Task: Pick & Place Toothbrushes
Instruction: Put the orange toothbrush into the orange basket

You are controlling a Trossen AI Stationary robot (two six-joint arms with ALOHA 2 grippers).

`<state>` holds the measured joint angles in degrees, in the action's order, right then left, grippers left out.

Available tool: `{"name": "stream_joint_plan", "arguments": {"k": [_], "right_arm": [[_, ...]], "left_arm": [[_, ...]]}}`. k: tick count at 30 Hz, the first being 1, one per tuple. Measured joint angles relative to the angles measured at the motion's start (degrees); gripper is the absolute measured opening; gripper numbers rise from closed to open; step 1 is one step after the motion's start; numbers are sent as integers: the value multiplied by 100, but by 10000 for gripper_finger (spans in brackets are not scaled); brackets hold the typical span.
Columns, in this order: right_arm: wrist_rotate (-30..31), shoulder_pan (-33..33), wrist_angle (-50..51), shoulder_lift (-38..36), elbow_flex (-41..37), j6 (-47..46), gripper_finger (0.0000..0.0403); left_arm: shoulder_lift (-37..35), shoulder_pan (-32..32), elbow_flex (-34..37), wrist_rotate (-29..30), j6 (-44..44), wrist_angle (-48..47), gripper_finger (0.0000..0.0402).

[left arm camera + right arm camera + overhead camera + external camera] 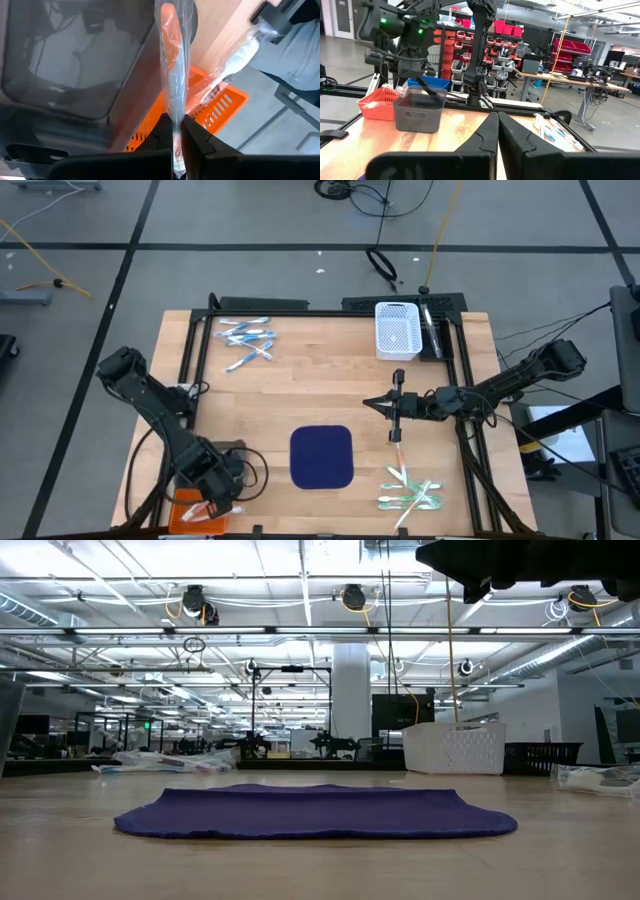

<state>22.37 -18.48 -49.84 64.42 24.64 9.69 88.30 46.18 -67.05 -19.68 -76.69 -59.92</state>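
My left gripper [176, 131] is at the table's near left corner, over an orange basket [220, 107], shut on a wrapped orange-pink toothbrush [172, 60]. Another wrapped toothbrush [235, 60] lies in that basket. Blue-and-white toothbrushes [245, 340] lie in a heap at the far left. Green, white and orange ones [410, 495] are heaped at the near right, with a single one [397, 448] just beyond them. A navy mat [322, 457] lies flat at the near middle. My right gripper [370, 404] hangs shut and empty above the table's right half, pointing toward the left. My left gripper pinches the wrapped toothbrush between its two fingers, near the brush's middle. The fingers come steeply from above and lie along it. The toothbrush sticks out past the fingertips, lifted clear above the orange basket.
A grey see-through bin [420, 107] stands beside the orange basket [375, 102] at the near left. A white slotted basket [395, 330] stands at the far right. Black frame rails [195, 360] run along the table's edges. Bare wood shows around the mat.
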Motion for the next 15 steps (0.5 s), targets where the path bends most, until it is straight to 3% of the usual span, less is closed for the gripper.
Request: {"name": "stream_joint_plan", "arguments": {"k": [15], "right_arm": [[0,0,72,0,0,-17,2]], "left_arm": [[357,428,0,-131,-308,3,7]]}}
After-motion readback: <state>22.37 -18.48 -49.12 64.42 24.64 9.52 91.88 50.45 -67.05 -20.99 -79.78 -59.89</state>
